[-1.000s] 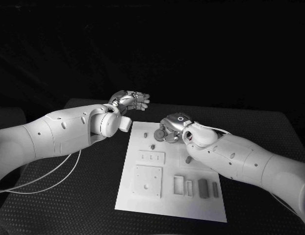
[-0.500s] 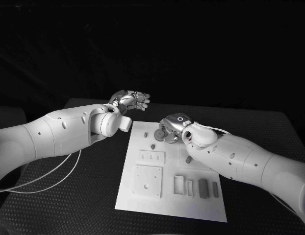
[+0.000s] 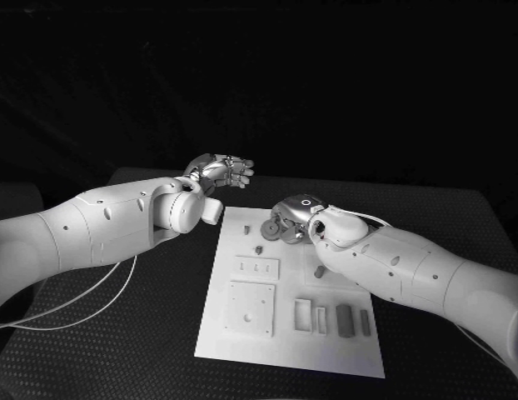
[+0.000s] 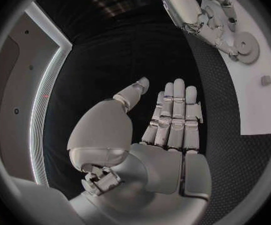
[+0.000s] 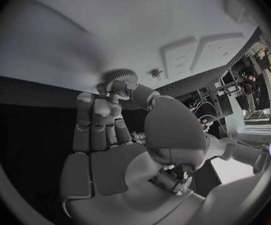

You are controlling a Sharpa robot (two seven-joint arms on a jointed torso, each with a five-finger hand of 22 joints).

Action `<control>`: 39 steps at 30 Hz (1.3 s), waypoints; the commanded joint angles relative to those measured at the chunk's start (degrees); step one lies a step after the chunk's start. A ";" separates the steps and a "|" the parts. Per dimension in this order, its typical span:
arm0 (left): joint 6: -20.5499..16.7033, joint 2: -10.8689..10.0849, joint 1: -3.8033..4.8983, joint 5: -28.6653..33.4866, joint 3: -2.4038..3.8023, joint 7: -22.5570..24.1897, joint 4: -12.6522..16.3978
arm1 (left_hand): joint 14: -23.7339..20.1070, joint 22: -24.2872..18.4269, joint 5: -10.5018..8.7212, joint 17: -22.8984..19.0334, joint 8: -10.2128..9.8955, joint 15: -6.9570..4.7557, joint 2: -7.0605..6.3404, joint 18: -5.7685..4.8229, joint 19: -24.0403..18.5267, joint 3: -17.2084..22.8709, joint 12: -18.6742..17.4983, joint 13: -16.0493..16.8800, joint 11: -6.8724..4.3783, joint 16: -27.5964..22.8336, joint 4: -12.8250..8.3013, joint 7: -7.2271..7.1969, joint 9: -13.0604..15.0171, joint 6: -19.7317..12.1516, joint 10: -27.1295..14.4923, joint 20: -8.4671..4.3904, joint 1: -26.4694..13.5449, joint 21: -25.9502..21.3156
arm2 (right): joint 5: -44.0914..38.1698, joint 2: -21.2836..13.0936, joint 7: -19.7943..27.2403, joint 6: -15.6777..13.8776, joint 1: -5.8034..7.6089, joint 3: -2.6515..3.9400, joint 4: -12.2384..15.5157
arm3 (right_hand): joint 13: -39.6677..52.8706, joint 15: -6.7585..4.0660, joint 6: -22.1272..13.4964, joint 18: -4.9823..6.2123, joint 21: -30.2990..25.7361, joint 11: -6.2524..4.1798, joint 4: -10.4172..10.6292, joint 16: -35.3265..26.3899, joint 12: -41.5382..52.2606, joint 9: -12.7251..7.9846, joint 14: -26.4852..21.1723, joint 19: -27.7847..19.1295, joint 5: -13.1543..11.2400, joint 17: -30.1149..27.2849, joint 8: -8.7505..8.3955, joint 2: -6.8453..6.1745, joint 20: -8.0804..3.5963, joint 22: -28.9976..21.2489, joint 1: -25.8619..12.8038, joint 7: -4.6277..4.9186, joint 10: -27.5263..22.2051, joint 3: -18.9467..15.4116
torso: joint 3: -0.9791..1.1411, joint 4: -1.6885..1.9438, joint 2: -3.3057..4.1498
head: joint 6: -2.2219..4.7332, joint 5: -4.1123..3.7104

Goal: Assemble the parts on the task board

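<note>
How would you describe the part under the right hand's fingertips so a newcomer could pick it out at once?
Start at the white task board in the middle of the table and go to its far end, where the right hand reaches down. At its fingertips lies a gear: a round, flat, toothed disc, unlike the small pegs and rectangular blocks elsewhere on the board.

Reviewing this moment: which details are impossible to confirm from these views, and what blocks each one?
- Head view: the right hand hides some of its own fingers beside the round grey gear part, so the grip is unclear.
- Right wrist view: the gear's toothed rim shows at the fingertips; whether it rests on the white task board is hidden.
- Head view: the right forearm hides the board's right edge.
- Small grey parts are too small to identify.
</note>
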 commanded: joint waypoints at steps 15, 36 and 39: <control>0.18 -0.07 0.09 -0.26 0.06 0.35 -0.11 | -0.15 1.06 -0.15 0.09 -0.11 0.09 -0.19 1.08 -0.41 0.02 -0.32 0.09 0.22 -0.36 -0.34 0.06 0.02 -0.41 -0.23 -0.01 -0.36 0.38 | 0.47 -0.98 -1.78 3.41 -0.43 -0.27 -0.21 | 0.35 0.06 -0.43 0.94 0.88 -0.05 -0.14 -0.12 0.49 0.11 0.40 0.18 0.56 0.27 0.67 0.75 0.15 -0.05 -1.56 0.32 -0.02 3.06 | 0.03 -0.01 0.03 | 0.00 -0.08; 0.13 -0.69 0.09 -0.26 0.06 0.63 -0.45 | -0.15 1.06 -0.15 0.11 -0.11 0.09 -0.18 1.09 -0.42 0.04 -0.34 0.10 0.22 -0.38 -0.35 0.07 0.02 -0.43 -0.25 -0.01 -0.34 0.39 | 7.86 -5.88 3.67 -8.49 1.38 0.83 5.68 | 0.02 0.37 0.00 0.94 1.16 0.32 -0.65 -0.32 0.24 0.45 0.72 0.76 -8.77 0.31 1.43 -0.07 -0.43 -0.61 -1.37 0.74 0.29 3.14 | 0.01 -0.25 -0.03 | 0.81 -0.69; -0.33 -0.93 0.09 -0.45 0.06 0.65 -0.50 | -0.15 1.06 -0.15 0.11 -0.10 0.09 -0.19 1.09 -0.43 0.06 -0.33 0.10 0.20 -0.39 -0.39 0.02 0.02 -0.42 -0.23 -0.02 -0.29 0.39 | 8.72 -8.19 4.21 -9.34 2.39 1.93 8.37 | -0.08 0.75 0.01 0.94 1.15 0.77 -1.01 -0.54 0.13 0.54 0.62 0.69 -15.51 0.30 1.62 -0.79 -0.47 -0.85 -1.71 1.19 0.18 1.11 | 0.08 -0.30 -0.09 | 1.09 -0.81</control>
